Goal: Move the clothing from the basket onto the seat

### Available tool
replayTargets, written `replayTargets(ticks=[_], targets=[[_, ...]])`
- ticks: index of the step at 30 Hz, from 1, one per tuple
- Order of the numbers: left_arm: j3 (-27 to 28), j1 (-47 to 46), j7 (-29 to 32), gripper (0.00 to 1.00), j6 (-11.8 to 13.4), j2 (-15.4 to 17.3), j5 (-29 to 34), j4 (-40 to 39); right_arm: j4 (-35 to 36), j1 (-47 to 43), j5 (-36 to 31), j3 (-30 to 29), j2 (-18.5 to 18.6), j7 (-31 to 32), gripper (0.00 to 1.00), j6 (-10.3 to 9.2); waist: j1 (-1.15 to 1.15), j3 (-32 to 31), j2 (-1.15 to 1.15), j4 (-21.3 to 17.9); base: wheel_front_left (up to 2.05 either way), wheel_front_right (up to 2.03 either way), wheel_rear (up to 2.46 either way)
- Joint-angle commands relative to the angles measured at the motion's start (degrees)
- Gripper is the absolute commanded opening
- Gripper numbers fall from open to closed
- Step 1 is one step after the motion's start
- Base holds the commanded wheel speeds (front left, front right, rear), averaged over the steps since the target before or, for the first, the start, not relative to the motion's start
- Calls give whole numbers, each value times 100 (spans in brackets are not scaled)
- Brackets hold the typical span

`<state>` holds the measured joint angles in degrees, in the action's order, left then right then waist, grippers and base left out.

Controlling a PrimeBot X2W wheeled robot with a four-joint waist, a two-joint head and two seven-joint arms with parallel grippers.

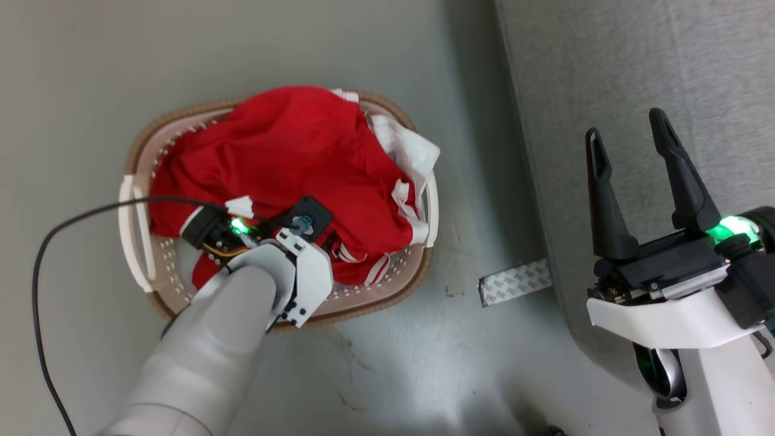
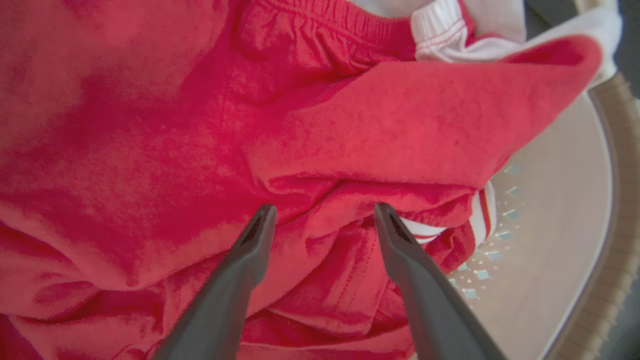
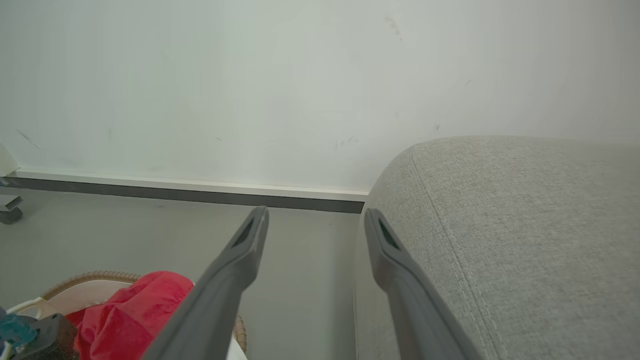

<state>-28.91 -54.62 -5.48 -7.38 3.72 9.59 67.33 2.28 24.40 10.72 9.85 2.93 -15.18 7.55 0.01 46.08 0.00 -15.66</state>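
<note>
The clothing (image 1: 290, 151), bright red with white trim, fills the white basket (image 1: 134, 148) on the floor. My left arm (image 1: 290, 260) reaches down into the basket, its fingers hidden under the wrist in the head view. In the left wrist view the left gripper (image 2: 325, 209) is open, its tips against a fold of the red clothing (image 2: 150, 150), beside the perforated basket wall (image 2: 560, 225). My right gripper (image 1: 626, 127) is open and holds nothing, raised over the front edge of the grey seat (image 1: 636, 54). The right wrist view shows that gripper (image 3: 316, 214), the seat (image 3: 525, 225), the clothing (image 3: 135, 310) and the basket rim (image 3: 90, 276).
A grey patterned strip (image 1: 514, 281) lies on the floor between basket and seat. A black cable (image 1: 42, 254) loops from the left arm over the floor at the left. A pale wall with a dark skirting board (image 3: 190, 192) stands behind the basket.
</note>
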Motion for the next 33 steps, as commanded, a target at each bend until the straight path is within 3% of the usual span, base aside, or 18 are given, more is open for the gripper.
replayTargets(ticks=[1,10,11,12,21,27,33], targets=[[-101,-144,19,100,-9,41,12,124,58,104,15,-13,-3,4,100,-12,-1,218,0,6,0,0,0],[-358,-600,57,100,-2,124,2,400,208,263,40,-28,-3,3,100,-12,-1,744,0,-27,1,1,1],[-340,-634,48,46,8,125,-41,415,213,264,24,-35,-3,3,100,-12,-1,772,0,-15,10,10,10],[-332,-640,20,0,8,120,-79,429,213,263,-6,-42,-3,3,100,-12,-1,784,0,9,6,6,6],[-22,-328,-738,0,125,-25,-674,303,16,63,-69,-202,-1,4,100,-12,-1,177,0,305,0,0,0],[263,372,-968,0,90,-70,-1311,-230,-207,-277,-139,-293,0,3,100,-12,-1,-919,0,578,0,0,0],[358,1358,-969,0,42,-76,-1856,-1454,-456,-776,-182,-350,2,3,100,-12,-1,-2172,0,842,0,0,0]])
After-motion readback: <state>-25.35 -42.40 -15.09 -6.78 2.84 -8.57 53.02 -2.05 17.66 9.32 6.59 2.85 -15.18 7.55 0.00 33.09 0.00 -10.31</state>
